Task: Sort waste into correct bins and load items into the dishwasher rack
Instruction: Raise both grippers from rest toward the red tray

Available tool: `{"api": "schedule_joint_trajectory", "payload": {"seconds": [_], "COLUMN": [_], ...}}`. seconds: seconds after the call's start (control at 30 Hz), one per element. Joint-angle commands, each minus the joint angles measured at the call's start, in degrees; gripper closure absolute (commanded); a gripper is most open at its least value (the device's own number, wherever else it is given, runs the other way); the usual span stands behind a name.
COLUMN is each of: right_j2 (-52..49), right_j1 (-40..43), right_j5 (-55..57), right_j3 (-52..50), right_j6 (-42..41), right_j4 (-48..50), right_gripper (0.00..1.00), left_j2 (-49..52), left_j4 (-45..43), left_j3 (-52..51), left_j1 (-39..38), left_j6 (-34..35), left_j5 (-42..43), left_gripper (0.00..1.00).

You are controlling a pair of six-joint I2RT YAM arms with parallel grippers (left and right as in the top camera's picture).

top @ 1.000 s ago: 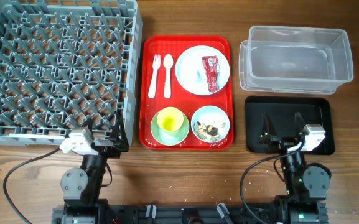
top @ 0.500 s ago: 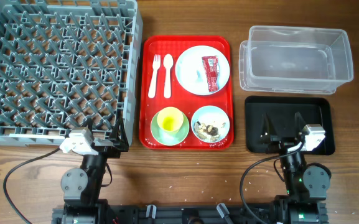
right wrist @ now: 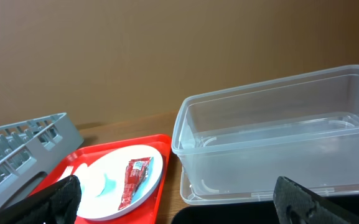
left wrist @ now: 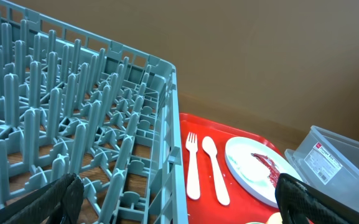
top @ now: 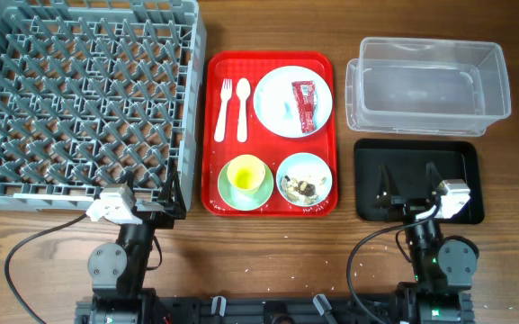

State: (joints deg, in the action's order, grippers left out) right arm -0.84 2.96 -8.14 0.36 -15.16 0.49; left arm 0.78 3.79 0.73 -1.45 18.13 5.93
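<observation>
The grey plastic rack (top: 79, 90) with spiky pegs fills the upper left. The flat red tray (top: 228, 65) in the middle holds the round plate (top: 277, 99) and crinkly red wrapper (top: 304, 106). Left gripper (top: 151, 191) and right gripper (top: 409, 184), raised above the table, are both spread wide.

Grey rack (left wrist: 73, 124) beside red tray (left wrist: 210, 127) holding fork (left wrist: 193, 168), spoon (left wrist: 215, 171), plate (left wrist: 247, 165).

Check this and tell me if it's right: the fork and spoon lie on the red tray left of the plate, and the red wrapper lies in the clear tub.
One thing is wrong. The wrapper lies on the plate, not in the tub, as the overhead view shows. The fork and spoon do lie on the red tray, left of the plate.
</observation>
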Motion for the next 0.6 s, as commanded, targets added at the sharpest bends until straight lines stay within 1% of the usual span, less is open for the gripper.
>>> {"api": "schedule_joint_trajectory", "payload": {"seconds": [0.0, 0.03, 0.07, 0.13, 0.17, 0.2, 0.27, 0.33, 0.4, 0.43, 0.47, 0.57], "right_j2": [0.24, 0.24, 0.24, 0.24, 0.24, 0.24, 0.24, 0.22, -0.33, -1.18, -3.04, -10.91], "right_j1": [0.22, 0.22, 0.22, 0.22, 0.22, 0.22, 0.22, 0.22, 0.22, 0.22, 0.22, 0.22], "right_j5": [-0.76, -0.76, -1.90, -8.72, -11.85, -16.81, -21.07, -23.06, -25.62, -25.57, -25.57, -25.33], "right_j3": [-0.07, -0.07, -0.07, 0.02, 0.46, 1.60, 5.27, 9.05, 15.34, 19.91, 25.90, 40.81], "right_j6": [-0.37, -0.96, -5.14, -18.47, -21.05, -21.16, -20.76, -19.74, -14.25, -11.93, -8.57, -3.85], "right_j4": [0.33, 0.66, 0.39, 0.85, 0.72, 0.66, -0.09, -0.13, -1.68, -4.70, -9.09, -19.78], "right_gripper": [0.00, 0.00, 0.00, 0.00, 0.00, 0.00, 0.00, 0.00, 0.00, 0.00, 0.00, 0.00], "left_j2": [-0.50, -0.50, -0.50, -0.50, -0.50, -0.50, -0.50, -0.46, -0.15, 0.48, 1.70, 8.70], "left_j4": [-0.07, -0.20, -0.76, -3.10, -4.81, -7.89, -13.14, -13.25, -9.94, -5.90, -0.90, 15.93], "left_j3": [-0.39, -0.39, -0.39, -0.39, -0.39, -0.39, 0.63, 3.82, 8.55, 12.31, 16.48, 30.12], "left_j1": [-0.31, -0.31, -0.31, -0.31, -0.31, -0.31, -0.31, -0.31, -0.31, -0.31, -0.31, -0.31], "left_j6": [0.35, 0.35, 0.37, 1.40, 2.32, 2.29, 2.27, 2.25, 2.27, 2.25, 2.23, 2.21], "left_j5": [1.22, 2.64, 3.96, 10.71, 13.31, 16.85, 19.15, 19.12, 19.12, 19.10, 19.10, 16.59], "left_gripper": [0.00, 0.00, 0.00, 0.00, 0.00, 0.00, 0.00, 0.00, 0.00, 0.00, 0.00, 0.00]}}
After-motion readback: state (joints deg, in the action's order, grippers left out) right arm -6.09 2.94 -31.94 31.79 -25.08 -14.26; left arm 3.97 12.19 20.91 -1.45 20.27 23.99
